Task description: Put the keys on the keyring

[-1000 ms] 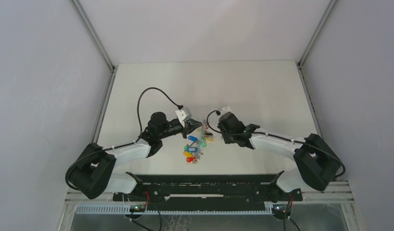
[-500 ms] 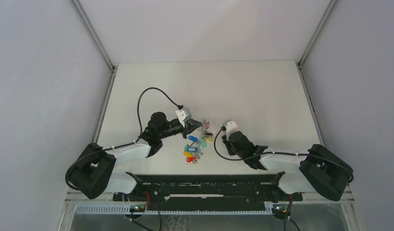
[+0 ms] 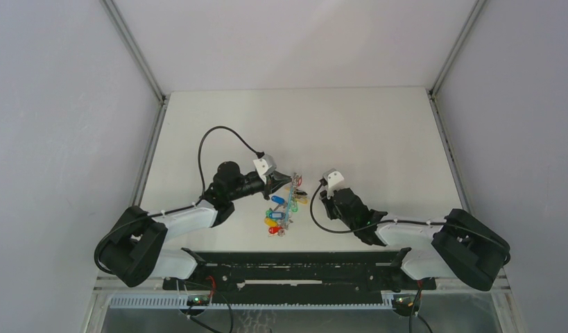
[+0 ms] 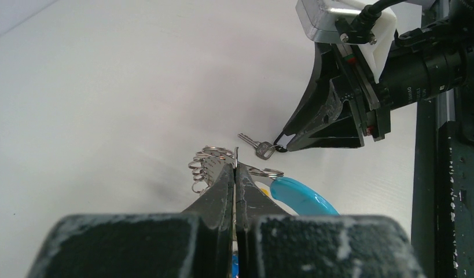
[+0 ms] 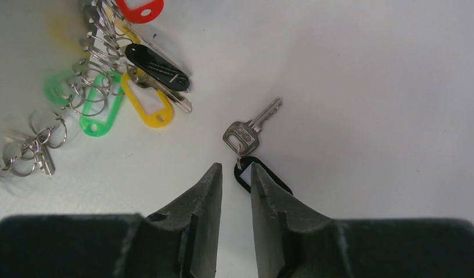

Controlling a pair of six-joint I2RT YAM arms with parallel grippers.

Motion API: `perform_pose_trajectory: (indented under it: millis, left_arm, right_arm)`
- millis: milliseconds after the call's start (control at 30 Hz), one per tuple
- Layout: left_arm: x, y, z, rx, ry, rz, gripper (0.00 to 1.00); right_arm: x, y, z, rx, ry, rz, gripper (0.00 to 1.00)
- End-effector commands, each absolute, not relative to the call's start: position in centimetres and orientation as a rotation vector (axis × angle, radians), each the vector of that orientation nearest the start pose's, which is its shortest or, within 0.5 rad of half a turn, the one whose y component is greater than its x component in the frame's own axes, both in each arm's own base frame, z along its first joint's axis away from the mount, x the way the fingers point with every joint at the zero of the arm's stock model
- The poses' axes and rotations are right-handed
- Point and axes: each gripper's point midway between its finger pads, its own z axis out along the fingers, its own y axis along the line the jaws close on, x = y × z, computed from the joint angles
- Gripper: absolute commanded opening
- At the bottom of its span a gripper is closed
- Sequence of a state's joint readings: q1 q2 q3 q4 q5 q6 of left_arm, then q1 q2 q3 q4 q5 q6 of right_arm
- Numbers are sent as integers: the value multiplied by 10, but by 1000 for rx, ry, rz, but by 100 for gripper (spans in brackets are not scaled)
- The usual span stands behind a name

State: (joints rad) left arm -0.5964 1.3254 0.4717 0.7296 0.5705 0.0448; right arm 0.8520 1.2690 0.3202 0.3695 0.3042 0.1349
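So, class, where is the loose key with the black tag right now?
In the right wrist view, the loose key lies on the table just ahead of the right tool, right of the bunch of tagged keys.

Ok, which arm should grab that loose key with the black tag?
Right. The right pincer hangs part-open at the black tag of the loose key; the left pincer is shut on the keyring.

Bright even light, soft shadows, white table (image 4: 107, 87) washed out (wrist views), left pincer (image 4: 235, 168) blurred near lens.
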Motion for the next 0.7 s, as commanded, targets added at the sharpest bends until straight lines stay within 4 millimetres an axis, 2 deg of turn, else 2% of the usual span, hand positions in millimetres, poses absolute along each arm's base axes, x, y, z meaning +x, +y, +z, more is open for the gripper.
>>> perform_pose_trajectory:
  millis: [0, 433, 667]
  left_arm:
    - [266, -297, 189, 961, 1371, -878, 0]
    - [266, -297, 188, 961, 1374, -880, 0]
    - [265, -298, 188, 963, 1375, -881, 0]
  right_arm:
    - [253, 216, 47, -559, 2030, 285, 24]
    - [257, 211, 31, -551, 2080, 273, 19]
    - [260, 213, 31, -546, 2071, 275, 18]
